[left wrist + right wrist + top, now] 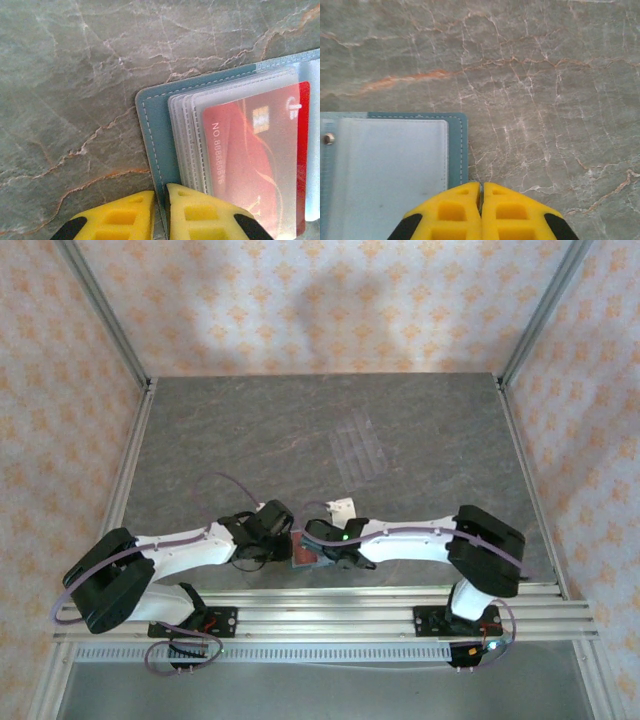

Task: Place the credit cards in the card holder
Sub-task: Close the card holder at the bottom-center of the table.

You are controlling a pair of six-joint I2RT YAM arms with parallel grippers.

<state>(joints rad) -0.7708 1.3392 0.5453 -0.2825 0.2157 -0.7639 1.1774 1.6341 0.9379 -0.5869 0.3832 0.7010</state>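
A grey table (250, 430) veined with white and rust (much like marble) runs out to cream walls (330, 300) with an orange pattern at the far end and both sides. A clear slotted rack (358, 450) lies flat on it, right of centre, and silver rails (330, 615) cross the near edge.

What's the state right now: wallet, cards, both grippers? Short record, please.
wallet: open on the table, clear sleeves fanned out
red card: inside the top sleeve
left gripper: shut on the wallet's left edge
right gripper: shut at the wallet's other corner; hold on it unclear
snap stud: showing on the inner face
clear rack: farther back, apart from both arms
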